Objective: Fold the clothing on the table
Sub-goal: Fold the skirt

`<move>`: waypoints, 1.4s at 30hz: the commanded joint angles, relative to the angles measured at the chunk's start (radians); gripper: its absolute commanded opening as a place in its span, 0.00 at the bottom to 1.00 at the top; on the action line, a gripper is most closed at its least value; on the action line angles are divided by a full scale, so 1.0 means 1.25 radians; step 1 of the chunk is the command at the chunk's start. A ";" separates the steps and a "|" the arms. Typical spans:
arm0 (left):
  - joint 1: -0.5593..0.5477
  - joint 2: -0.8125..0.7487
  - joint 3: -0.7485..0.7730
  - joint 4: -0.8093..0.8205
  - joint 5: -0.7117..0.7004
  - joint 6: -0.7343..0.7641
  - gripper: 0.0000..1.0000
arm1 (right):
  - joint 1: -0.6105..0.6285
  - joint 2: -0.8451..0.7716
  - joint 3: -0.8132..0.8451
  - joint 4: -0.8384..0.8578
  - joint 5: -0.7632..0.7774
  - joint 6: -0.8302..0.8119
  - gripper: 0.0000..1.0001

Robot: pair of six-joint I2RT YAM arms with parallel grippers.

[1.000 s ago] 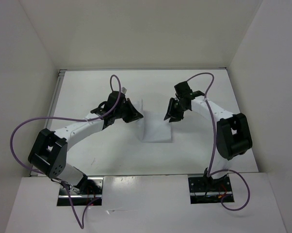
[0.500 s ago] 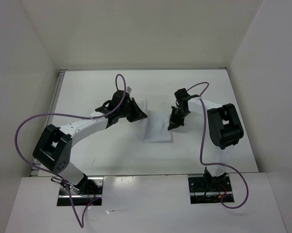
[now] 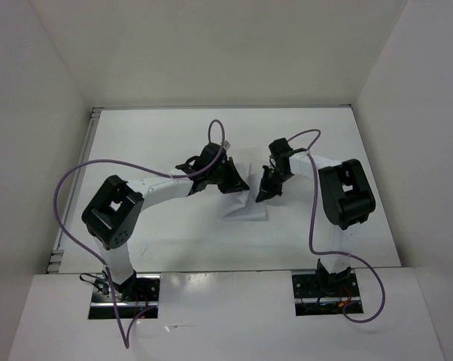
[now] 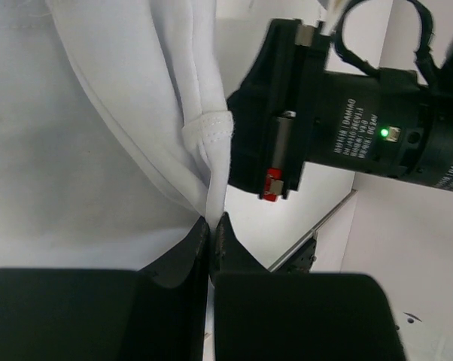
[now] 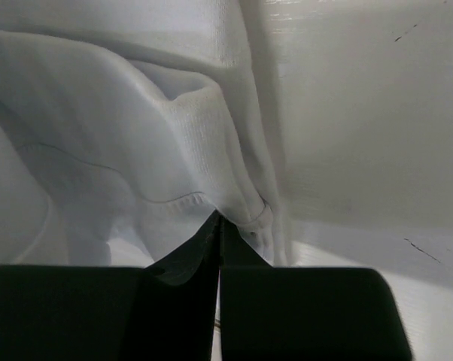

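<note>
We see the clothing [image 3: 247, 209] lying abt the middle of the table [image 3: 151, 143], w/ both grippers holding it, the right one down low and the left one raised above the table. In the top view its long axis runs approx 12-to-6. The 6 o'clock end lies flat & squared off on the surface, while the 12 o'clock part is bunched and partly hidden under the arms. We can't tell which end is neck or hem. The left gripper [image 3: 240, 185] sits on the garment's 9 o'clock side, toward its upper part. Its wrist cam shows the fingers [image 4: 185, 252] pressed together w/ a thin fold of white fabric pinched between the tips, and a stitched edge bunched just above the pinch. The right gripper [image 3: 263, 195] is at the 3 o'clock edge, near the left one but not touching it. Its fingers [image 5: 196, 252] are likewise closed tight, nipping a ribbed hem, w/ fabric draped in soft folds toward 10 o'clock in that view.
</note>
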State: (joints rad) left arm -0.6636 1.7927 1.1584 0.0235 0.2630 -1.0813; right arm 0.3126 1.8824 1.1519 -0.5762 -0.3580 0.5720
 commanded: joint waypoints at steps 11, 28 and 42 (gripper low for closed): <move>-0.046 0.101 0.121 0.044 0.040 -0.034 0.00 | 0.008 0.039 -0.004 0.040 -0.007 0.004 0.02; -0.075 0.066 0.054 0.212 0.042 -0.163 0.67 | -0.061 -0.158 -0.004 -0.051 0.135 0.048 0.11; -0.075 -0.202 0.036 -0.051 -0.267 -0.026 0.64 | -0.046 -0.267 0.076 -0.063 -0.003 0.000 0.17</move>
State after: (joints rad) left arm -0.7620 1.6211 1.2205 0.0914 0.1108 -1.2064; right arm 0.2344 1.5131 1.2541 -0.7147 -0.1898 0.6025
